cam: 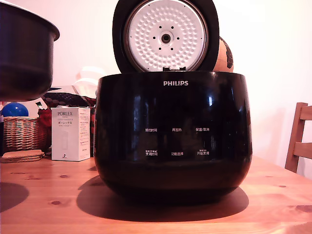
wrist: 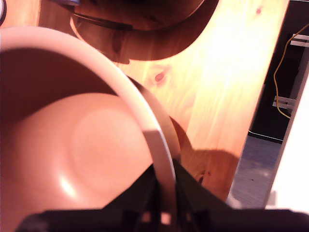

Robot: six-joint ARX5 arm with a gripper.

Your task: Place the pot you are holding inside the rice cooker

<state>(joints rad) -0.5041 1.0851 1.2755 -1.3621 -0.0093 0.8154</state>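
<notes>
The dark grey pot (cam: 24,53) hangs in the air at the exterior view's upper left, above the table and well to the left of the rice cooker (cam: 173,131). The glossy black PHILIPS cooker stands on the wooden table (cam: 44,195) with its lid (cam: 165,36) raised, showing the white dimpled inner plate. The wrist view looks down into the pot's (wrist: 82,145) smooth interior. My gripper (wrist: 166,186) is shut on the pot's rim, one dark finger (wrist: 140,193) inside and the other outside. The gripper itself is out of the exterior view.
A white PORLEX box (cam: 70,134), a wicker basket (cam: 19,132) with a blue ball (cam: 14,109) and stacked coasters (cam: 22,156) stand left of the cooker. A wooden chair (cam: 300,139) is at the right. A yellow cable (wrist: 285,63) hangs beyond the table's edge.
</notes>
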